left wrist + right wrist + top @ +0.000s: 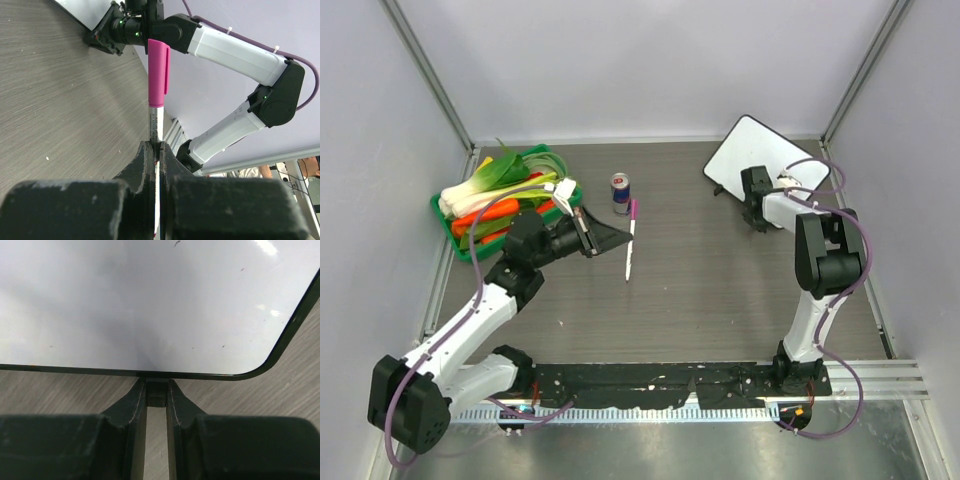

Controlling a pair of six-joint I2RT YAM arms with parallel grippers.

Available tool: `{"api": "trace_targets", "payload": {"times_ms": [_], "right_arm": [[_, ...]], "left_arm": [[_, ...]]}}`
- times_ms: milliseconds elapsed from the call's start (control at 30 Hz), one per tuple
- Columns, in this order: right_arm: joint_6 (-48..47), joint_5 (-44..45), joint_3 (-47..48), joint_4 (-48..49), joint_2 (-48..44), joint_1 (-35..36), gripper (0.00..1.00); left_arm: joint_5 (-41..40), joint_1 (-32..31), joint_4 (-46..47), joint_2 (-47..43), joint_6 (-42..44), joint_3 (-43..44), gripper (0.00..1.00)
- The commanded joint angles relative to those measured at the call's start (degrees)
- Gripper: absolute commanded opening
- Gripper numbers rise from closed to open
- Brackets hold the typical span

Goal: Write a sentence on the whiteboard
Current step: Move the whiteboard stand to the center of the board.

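**Board gripped, pen capped.** Your right tool (pixel 156 390) clamps the near edge of the whiteboard (pixel 761 147), which lies skewed at the far right corner of the surface (pixel 720 290). Your left tool (pixel 157 150) pinches a pink-capped marker (pixel 157 75) by its white barrel, mid-surface, near a drink can (pixel 620 193).

The board looks light, thin and stiff, with a glossy face that would likely slip, so the rim is the sound place to hold it. Expect it to pivot or skid if you drag it from that single point. The jaws appear closed on a small dark block under the rim, perhaps a foot; the wrist view does not settle which.

The marker is slim and smooth and may twist in a fingertip grip. Its cap is on, so no line can be drawn yet. No sentence shows on the board: the visible face is blank save for faint specks.

From above, the right arm covers part of the board's near side, and the wrist view cuts off its far edge. A green tray (pixel 448 230) of vegetables sits at the far left.
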Motion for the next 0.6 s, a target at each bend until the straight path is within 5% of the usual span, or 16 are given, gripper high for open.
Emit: {"api": "trace_targets", "payload": {"times_ms": [0,567], "right_arm": [[-1.72,-4.72,-5.57,-5.69,-0.94,1.96,0.01],[-2.60,-7.18,-17.34,-7.53,-14.03,15.30,0.01]], "left_arm": [[0.11,0.18,1.57,-3.17,-0.38,0.57,0.00],[-2.62,0.18,-4.58,-8.54,1.99,0.74,0.00]]}}
